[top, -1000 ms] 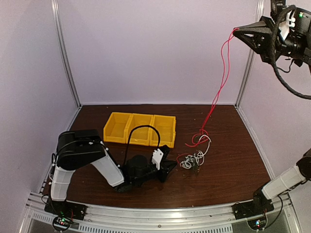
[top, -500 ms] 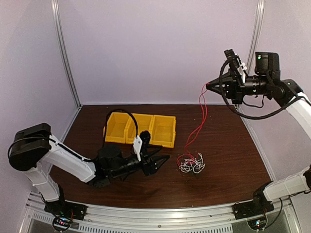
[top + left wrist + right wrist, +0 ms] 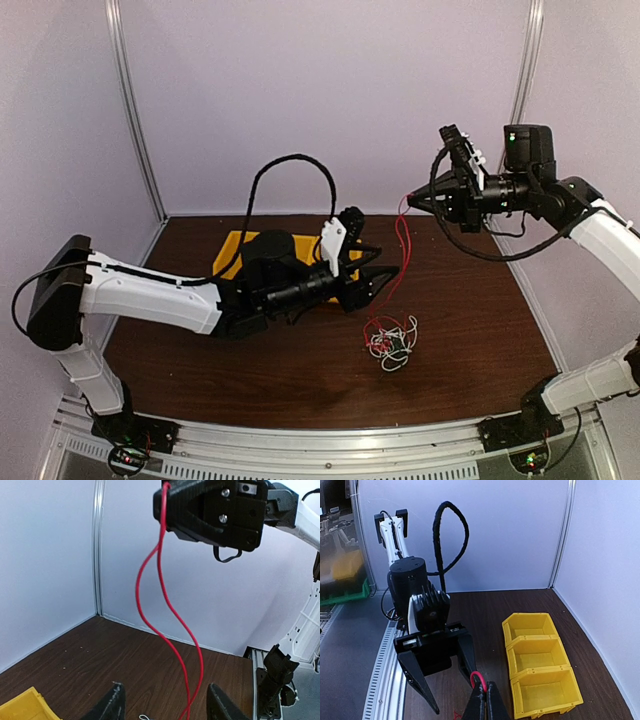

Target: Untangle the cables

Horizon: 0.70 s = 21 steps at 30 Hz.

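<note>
The red cable (image 3: 402,236) hangs as a doubled strand from my right gripper (image 3: 408,199), which is shut on its looped top high above the table. Its lower end runs into a tangled pile of white, red and dark cables (image 3: 390,340) on the brown table. My left gripper (image 3: 390,272) is raised off the table and open, and the red strands hang just beyond its fingertips. The left wrist view shows the red cable (image 3: 167,605) dropping just beyond the left gripper's (image 3: 167,695) spread jaws. In the right wrist view the right gripper (image 3: 486,692) pinches the red loop (image 3: 476,676).
A yellow three-compartment bin (image 3: 540,670) sits at the back of the table, mostly behind the left arm (image 3: 150,295) in the top view. The enclosure walls and their corner post (image 3: 525,90) stand close to the right arm. A thick black arm cable (image 3: 290,165) arches above the left wrist.
The right gripper came down and leftward with the red cable. The left arm rose off the table, reached right and opened its jaws just short of the hanging red strands.
</note>
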### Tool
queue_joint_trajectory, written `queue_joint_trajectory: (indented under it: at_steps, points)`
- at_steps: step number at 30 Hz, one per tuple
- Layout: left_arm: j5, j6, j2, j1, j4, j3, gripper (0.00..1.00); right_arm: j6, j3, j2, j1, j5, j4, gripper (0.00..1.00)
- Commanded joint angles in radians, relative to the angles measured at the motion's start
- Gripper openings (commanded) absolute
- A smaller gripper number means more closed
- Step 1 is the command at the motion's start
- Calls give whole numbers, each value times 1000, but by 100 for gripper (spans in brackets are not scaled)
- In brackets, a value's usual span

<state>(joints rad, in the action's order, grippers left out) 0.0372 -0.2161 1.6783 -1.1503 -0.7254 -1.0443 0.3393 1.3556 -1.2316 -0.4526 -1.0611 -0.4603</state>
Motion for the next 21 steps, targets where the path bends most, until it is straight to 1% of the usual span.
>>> queue_joint_trajectory:
  at_steps: [1, 5, 9, 13, 18, 19, 20, 21]
  points:
    - [101, -36, 83, 12, 121, -110, 54, -7, 0, 4, -12, 4, 30, 0]
    - [135, -80, 109, 20, 141, -137, 50, -2, -8, 17, -13, 6, 29, 0]
    - [193, -85, 124, 24, 136, -140, 46, 6, -21, 24, -14, 12, 28, 0]
    - [230, -89, 141, 27, 136, -156, 32, 9, -27, 27, -14, 13, 29, 0]
    - [242, -108, 150, 37, 123, -165, 4, 10, -34, 35, -13, 22, 28, 0]
    - [238, -113, 146, 40, 117, -163, 0, 9, -39, 37, -12, 23, 27, 0]
    - [234, -116, 139, 43, 112, -158, 0, 8, -45, 41, -9, 21, 26, 3]
    - [233, -118, 127, 47, 108, -151, 0, 7, -56, 45, -2, 21, 27, 12]
